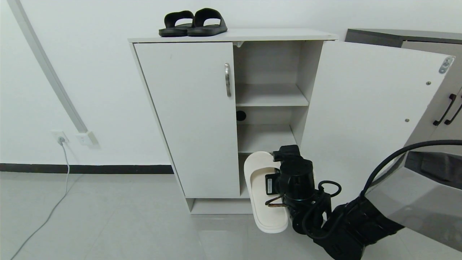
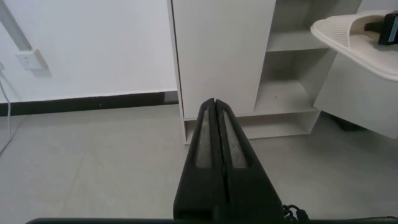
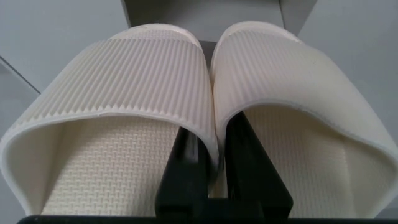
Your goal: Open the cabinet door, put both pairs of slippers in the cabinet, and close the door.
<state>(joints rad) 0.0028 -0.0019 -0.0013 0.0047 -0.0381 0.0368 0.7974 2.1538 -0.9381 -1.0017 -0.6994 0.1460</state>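
White slippers, pinched as a pair by their adjoining strap walls in the right hand, hang above the floor at the mouth of the bottom compartment of the cabinet, toes toward the opening. The right door stands swung wide beside the arm; the left door is closed. The black slippers sit side by side on the cabinet's top, not yet stowed.

The likeliest trouble is the grip itself. The fingers clamp only the two soft inner walls, so a bump could let one slipper peel free and drop to the floor. The pair also lies close to the closed left door, so a push forward may catch a toe on that door's edge or on the lip of the compartment. Either would twist the pair in the pinch.

The open door is a second hazard. It stands just beside the arm, and a sideways correction could knock it farther round or bounce it back against the wrist.

The left hand, its fingers pressed together and holding nothing, hangs over the floor well short of the cabinet. It looks too far off to steady anything if the pair slips.
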